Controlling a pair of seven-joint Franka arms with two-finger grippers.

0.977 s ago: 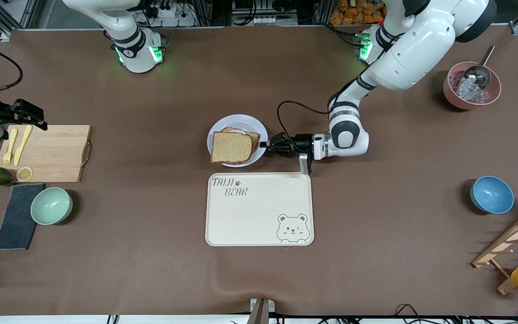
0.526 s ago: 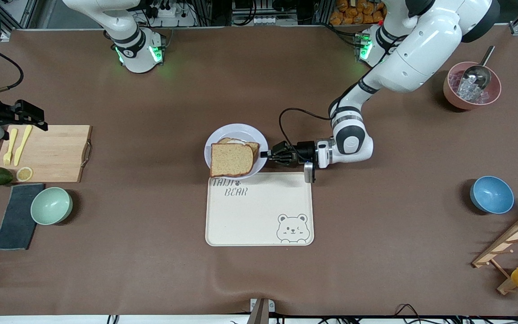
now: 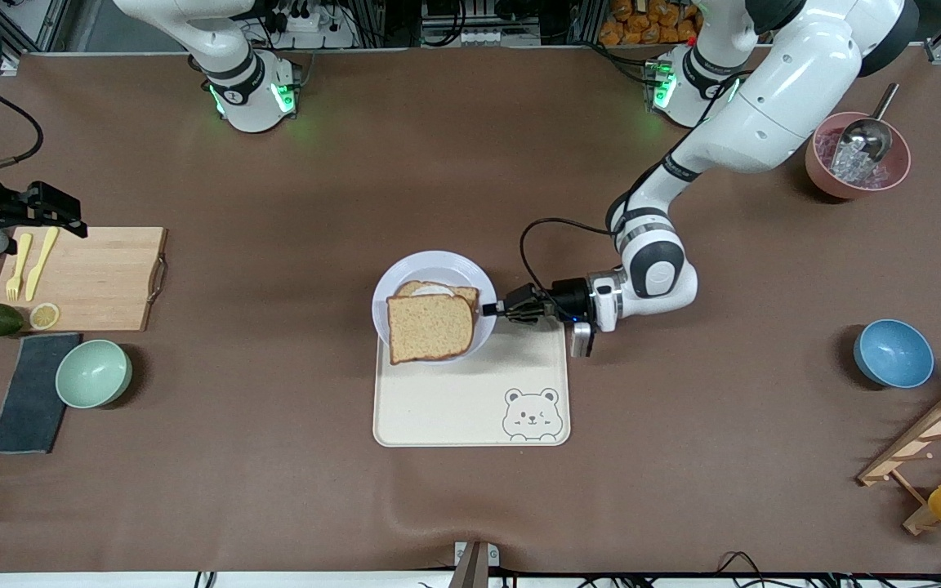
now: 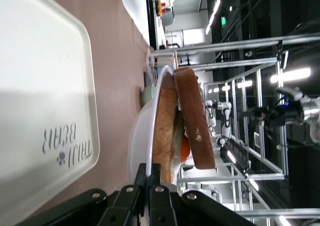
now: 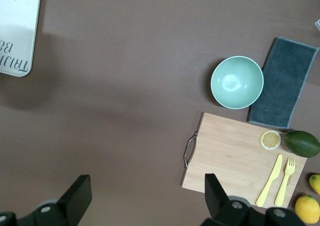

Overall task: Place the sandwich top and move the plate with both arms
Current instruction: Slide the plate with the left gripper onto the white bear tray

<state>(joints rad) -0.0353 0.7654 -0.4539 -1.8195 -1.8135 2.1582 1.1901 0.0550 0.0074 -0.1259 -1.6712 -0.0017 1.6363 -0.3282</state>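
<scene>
While the table stays mostly bare brown, the left arm reaches from its base toward centre. The right arm waits, its gripper up over bare table near the board, fingers wide apart, nothing held.

Tray: cream, bear at its 5 o'clock corner, centre of table.

Board: wooden, at the right arm's end, with a yellow fork and knife.

Plate: lifted, over the tray's 11 o'clock corner, tilted in the left wrist view.

Left gripper: clamped on the plate rim at the plate's 3 o'clock, fingers together on it.

Top: brown slice lying on the egg slice on the plate, offset toward the plate's 6 o'clock; seen edge-on in the wrist view.

Green bowl sits just nearer the camera than the board.
</scene>
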